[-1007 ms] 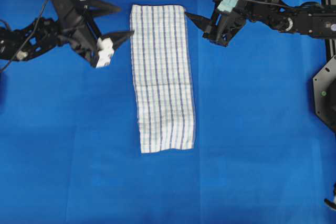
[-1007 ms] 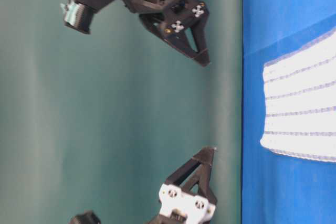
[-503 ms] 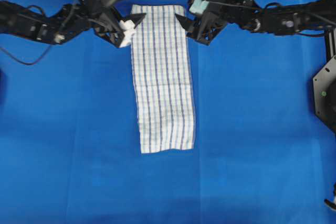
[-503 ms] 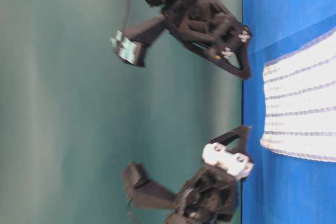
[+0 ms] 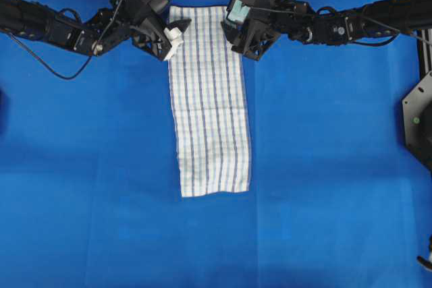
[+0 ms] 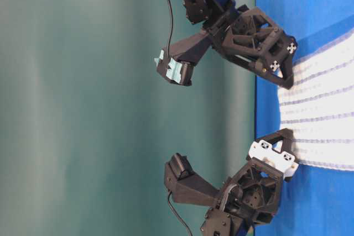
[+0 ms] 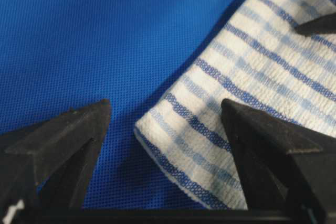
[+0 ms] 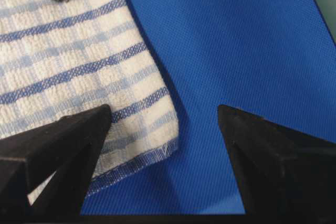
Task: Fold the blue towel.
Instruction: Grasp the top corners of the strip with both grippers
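Note:
The blue towel (image 5: pixel 209 99), white with thin blue stripes, lies flat as a long strip on the blue table covering (image 5: pixel 324 187). My left gripper (image 5: pixel 174 37) is open at its far left corner. In the left wrist view the corner (image 7: pixel 157 129) sits between the two fingers of that gripper (image 7: pixel 165 106), the right one over the cloth. My right gripper (image 5: pixel 236 40) is open at the far right corner, which lies between its fingers (image 8: pixel 164 109), the left one over the towel (image 8: pixel 68 51). From table level both grippers (image 6: pixel 287 81) (image 6: pixel 290 153) sit low at the towel's end (image 6: pixel 321 114).
A black robot mount (image 5: pixel 418 119) stands at the right edge of the table. A green backdrop (image 6: pixel 83 109) fills the space behind the arms. The towel's near end (image 5: pixel 214 190) lies far from both grippers.
Both arms have swung inward and down, from hovering beside the towel to straddling its two far corners. The towel has not moved.

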You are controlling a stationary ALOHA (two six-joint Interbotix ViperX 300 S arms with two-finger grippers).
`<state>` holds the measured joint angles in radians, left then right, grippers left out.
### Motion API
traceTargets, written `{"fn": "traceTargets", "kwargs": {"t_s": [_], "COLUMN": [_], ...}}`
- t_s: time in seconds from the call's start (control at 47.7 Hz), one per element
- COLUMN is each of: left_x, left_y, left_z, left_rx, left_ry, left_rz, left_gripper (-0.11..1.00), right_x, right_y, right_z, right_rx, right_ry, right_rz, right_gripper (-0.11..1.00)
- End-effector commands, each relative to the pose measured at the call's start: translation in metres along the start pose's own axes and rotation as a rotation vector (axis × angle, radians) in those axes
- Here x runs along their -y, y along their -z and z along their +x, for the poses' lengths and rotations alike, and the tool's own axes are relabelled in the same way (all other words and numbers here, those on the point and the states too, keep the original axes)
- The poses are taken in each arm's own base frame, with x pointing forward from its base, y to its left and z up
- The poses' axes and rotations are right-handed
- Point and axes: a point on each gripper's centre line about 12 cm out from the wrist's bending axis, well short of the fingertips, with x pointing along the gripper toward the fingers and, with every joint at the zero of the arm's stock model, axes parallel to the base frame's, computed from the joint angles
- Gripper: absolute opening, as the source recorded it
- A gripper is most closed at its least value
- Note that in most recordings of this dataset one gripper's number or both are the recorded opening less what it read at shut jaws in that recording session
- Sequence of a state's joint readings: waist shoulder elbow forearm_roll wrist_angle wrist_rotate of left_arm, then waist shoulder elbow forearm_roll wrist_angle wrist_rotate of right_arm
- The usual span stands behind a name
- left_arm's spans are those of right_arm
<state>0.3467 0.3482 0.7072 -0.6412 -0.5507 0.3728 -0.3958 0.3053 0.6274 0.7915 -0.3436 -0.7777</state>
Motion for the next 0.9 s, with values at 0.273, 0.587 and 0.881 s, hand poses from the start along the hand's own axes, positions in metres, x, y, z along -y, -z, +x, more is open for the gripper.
{"fn": "traceTargets", "kwargs": {"t_s": [0.273, 0.587, 0.881], "left_x": [0.007, 0.010, 0.012], "left_y": [-0.007, -0.007, -0.028], "left_z": [-0.002, -0.003, -0.008], "left_rx": [0.021, 0.025, 0.076], "left_ry": [0.021, 0.028, 0.036], "left_rz": [0.008, 0.018, 0.068], "left_gripper": [0.25, 0.03, 0.03], "right_x": [0.001, -0.001, 0.001], "right_y": [-0.003, -0.001, -0.012], "right_z": [0.003, 0.003, -0.004], "right_rx": [0.003, -0.014, 0.019], "right_ry": [0.002, -0.019, -0.016], "right_rz": [0.000, -0.001, 0.007], "right_gripper": [0.48, -0.03, -0.03]}}
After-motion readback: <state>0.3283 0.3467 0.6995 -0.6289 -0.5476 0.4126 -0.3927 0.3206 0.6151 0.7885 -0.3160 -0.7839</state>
